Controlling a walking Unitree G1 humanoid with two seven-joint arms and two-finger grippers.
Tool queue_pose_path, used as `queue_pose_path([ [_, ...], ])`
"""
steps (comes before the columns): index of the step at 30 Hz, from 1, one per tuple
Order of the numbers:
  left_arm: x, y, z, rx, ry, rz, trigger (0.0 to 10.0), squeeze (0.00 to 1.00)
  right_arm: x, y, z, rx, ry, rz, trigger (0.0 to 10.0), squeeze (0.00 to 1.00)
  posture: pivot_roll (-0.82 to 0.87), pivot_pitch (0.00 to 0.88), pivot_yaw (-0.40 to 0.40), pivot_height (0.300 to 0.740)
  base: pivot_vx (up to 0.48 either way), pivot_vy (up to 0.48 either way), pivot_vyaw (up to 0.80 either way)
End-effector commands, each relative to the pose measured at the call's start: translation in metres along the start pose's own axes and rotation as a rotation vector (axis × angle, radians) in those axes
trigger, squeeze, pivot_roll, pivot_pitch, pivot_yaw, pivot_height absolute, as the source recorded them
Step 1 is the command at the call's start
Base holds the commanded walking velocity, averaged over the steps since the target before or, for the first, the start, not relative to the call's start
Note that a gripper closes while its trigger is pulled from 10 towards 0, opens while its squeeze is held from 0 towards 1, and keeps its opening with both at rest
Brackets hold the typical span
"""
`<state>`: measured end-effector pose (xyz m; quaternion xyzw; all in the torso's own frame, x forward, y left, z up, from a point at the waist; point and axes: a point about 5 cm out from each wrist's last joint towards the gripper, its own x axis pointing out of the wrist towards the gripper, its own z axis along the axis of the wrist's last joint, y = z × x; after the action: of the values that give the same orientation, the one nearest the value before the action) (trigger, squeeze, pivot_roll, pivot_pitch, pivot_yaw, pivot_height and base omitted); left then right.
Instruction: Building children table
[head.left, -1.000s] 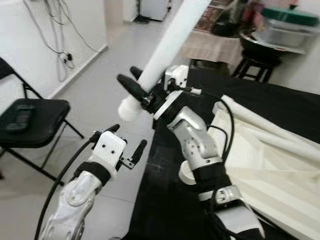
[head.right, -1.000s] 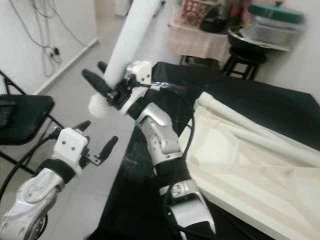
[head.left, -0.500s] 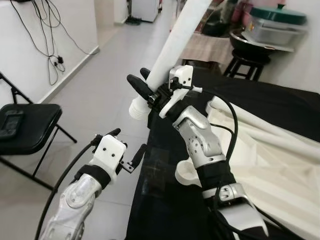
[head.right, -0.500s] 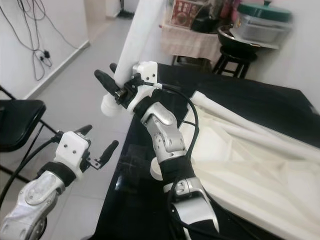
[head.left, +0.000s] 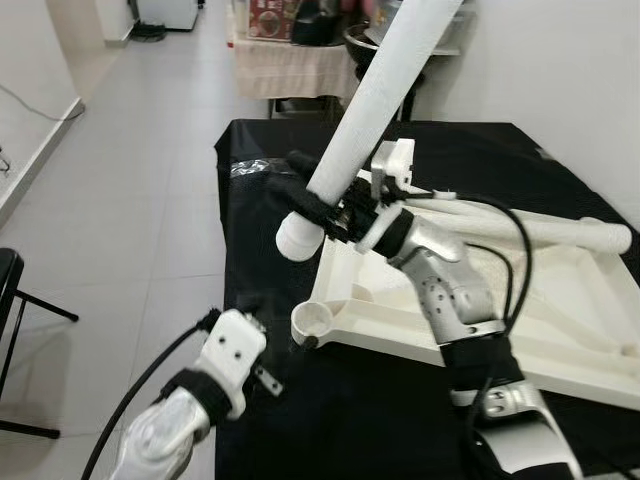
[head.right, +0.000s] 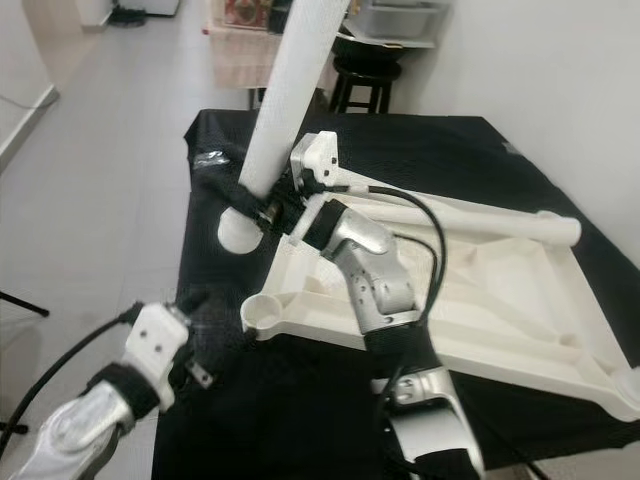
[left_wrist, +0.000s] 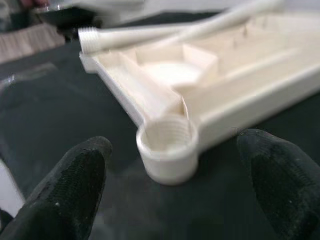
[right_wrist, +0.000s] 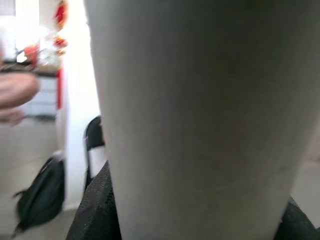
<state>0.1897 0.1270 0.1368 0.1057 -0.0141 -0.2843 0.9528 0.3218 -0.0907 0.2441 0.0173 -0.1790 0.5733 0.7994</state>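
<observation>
Black-covered table (head.left: 250, 150) carries upturned cream tabletop (head.left: 560, 330). Right gripper (head.left: 312, 205) clamped round white leg (head.left: 375, 90), tilted above tabletop's near corner. Left gripper (left_wrist: 175, 180) fingers spread, threaded corner socket (left_wrist: 167, 142) just ahead between them.

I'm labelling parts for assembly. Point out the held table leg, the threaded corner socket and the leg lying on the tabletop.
held table leg (head.left: 375, 90), left eye view, mid-shaft.
threaded corner socket (left_wrist: 167, 137), left wrist view, rim.
lying leg (head.right: 470, 217), right eye view, mid-shaft.

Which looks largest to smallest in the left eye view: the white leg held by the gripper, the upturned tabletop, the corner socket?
1. Upturned tabletop
2. White leg, held in the right gripper; it sits nearer the camera, so the gap is unsure.
3. Corner socket
</observation>
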Motion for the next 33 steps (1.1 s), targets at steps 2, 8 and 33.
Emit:
queue_pose_path([
  [2, -0.012, 0.003, -0.001, 0.038, 0.042, 0.043, 10.0, 0.00, -0.002, 0.005, -0.004, 0.018, 0.028, 0.081, 10.0, 0.00, 0.23, 0.077, -0.072, 0.740, 0.000, 0.000, 0.00],
  [8, -0.033, 0.004, -0.006, 0.072, 0.097, 0.163, 10.0, 0.00, -0.003, 0.013, -0.014, 0.038, 0.093, 0.176, 10.0, 0.00, 0.25, 0.094, -0.077, 0.740, 0.000, 0.000, 0.00],
  [33, -0.060, -0.021, -0.002, -0.001, 0.080, 0.059, 10.0, 0.00, 0.003, 0.025, -0.048, 0.060, 0.263, 0.250, 10.0, 0.00, 0.26, 0.183, -0.100, 0.740, 0.000, 0.000, 0.00],
])
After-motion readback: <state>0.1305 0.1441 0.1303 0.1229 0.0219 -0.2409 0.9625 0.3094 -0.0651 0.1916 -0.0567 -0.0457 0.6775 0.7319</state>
